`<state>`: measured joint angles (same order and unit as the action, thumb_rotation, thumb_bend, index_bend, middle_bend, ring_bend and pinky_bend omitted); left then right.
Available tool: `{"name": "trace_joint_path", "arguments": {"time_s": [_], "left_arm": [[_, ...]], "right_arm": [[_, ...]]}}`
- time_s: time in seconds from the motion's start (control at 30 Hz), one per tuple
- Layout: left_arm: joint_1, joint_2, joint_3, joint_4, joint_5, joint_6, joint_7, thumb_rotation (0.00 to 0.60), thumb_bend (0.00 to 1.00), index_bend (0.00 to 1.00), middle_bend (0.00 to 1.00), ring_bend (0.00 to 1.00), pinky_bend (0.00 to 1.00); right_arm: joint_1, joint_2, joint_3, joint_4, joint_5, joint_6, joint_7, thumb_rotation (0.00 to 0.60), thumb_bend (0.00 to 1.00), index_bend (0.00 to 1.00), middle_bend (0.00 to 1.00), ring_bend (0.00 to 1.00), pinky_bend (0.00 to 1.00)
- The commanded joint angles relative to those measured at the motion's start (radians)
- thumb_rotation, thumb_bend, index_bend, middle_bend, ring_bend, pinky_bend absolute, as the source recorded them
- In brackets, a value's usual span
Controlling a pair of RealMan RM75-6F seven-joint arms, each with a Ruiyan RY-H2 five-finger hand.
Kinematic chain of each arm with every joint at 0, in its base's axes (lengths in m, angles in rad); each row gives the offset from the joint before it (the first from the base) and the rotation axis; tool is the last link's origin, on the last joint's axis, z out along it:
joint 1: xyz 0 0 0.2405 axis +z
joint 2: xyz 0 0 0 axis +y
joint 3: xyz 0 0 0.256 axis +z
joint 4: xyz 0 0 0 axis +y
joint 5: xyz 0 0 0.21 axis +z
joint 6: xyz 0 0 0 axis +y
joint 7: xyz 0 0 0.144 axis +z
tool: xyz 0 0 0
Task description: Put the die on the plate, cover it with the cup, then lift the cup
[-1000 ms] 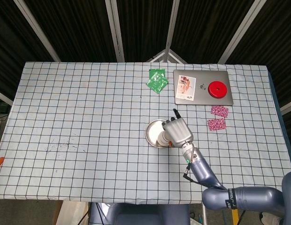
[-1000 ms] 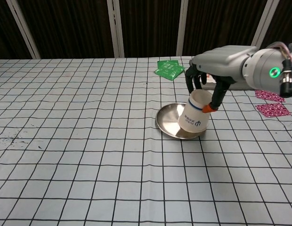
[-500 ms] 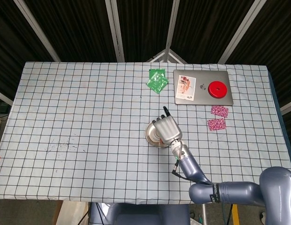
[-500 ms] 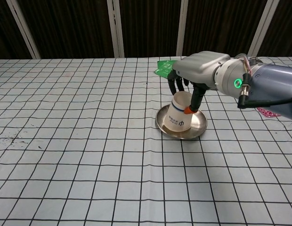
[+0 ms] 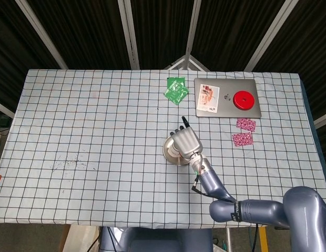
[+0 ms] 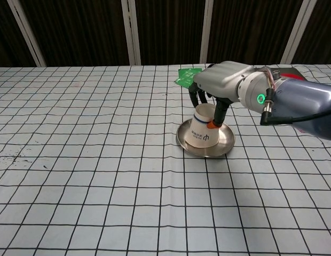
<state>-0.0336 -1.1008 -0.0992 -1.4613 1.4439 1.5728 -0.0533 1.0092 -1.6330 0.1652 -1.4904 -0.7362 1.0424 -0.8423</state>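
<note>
The right robot hand (image 6: 213, 98) gripped the white paper cup (image 6: 203, 132) from above, its fingers wrapped around the upturned base while the cup stood mouth down on the metal plate (image 6: 224, 145). In the chest view the cup sat slightly tilted, its rim low on the plate's left half, and a dark logo showed on its side. The die could not be seen in either view. From the head view, the right robot hand (image 5: 187, 142) covered most of the cup, and only the left edge of the plate (image 5: 166, 150) showed past the fingers. The grey right arm (image 5: 242, 210) ran from the bottom right corner up to the plate. The left robot hand was not in view in either picture.

The plate rested near the middle of the surface (image 5: 89, 131), which was covered by a white cloth with a dark grid. Toward the far edge lay a green packet (image 5: 175, 89), and just to its right sat a closed grey laptop (image 5: 227, 108) carrying a printed card (image 5: 208, 98) and a red disc (image 5: 244, 99). Two small pink packets (image 5: 243, 132) lay on the cloth just below the laptop, well apart from the plate.
</note>
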Motion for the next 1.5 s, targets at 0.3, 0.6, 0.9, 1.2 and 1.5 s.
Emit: {"name": "trace_joint_path", "arguments": {"time_s": [0.3,0.6,0.9,1.2,1.5], "left_arm": [[-0.003,-0.005,-0.001,0.001,-0.007,-0.009,0.01,0.6,0.29,0.25,0.0,0.0,0.0],[-0.004,-0.007,0.0,-0.001,-0.009,-0.011,0.024,0.6,0.29,0.25,0.0,0.0,0.0],[-0.002,-0.006,-0.002,-0.002,-0.011,-0.007,0.023,0.6,0.29,0.25,0.0,0.0,0.0],[0.0,-0.004,0.0,-0.009,0.002,0.001,0.021,0.6,0.29,0.25,0.0,0.0,0.0],[0.003,0.002,-0.002,-0.006,0.0,0.004,0.004,0.6,0.29,0.25,0.0,0.0,0.0]], "right_arm": [[-0.006,-0.003,0.016,0.057,-0.038,-0.019,0.061,0.6,0.42,0.54,0.59,0.33,0.0],[-0.019,0.012,0.01,0.079,-0.056,-0.03,0.081,0.6,0.41,0.54,0.59,0.34,0.0],[-0.047,0.067,-0.018,0.038,-0.058,-0.041,0.083,0.6,0.42,0.56,0.59,0.34,0.0],[-0.054,0.077,-0.04,-0.048,-0.079,-0.055,0.084,0.6,0.41,0.57,0.59,0.34,0.0],[-0.017,0.011,0.005,-0.04,-0.069,-0.073,0.097,0.6,0.41,0.57,0.59,0.34,0.0]]}}
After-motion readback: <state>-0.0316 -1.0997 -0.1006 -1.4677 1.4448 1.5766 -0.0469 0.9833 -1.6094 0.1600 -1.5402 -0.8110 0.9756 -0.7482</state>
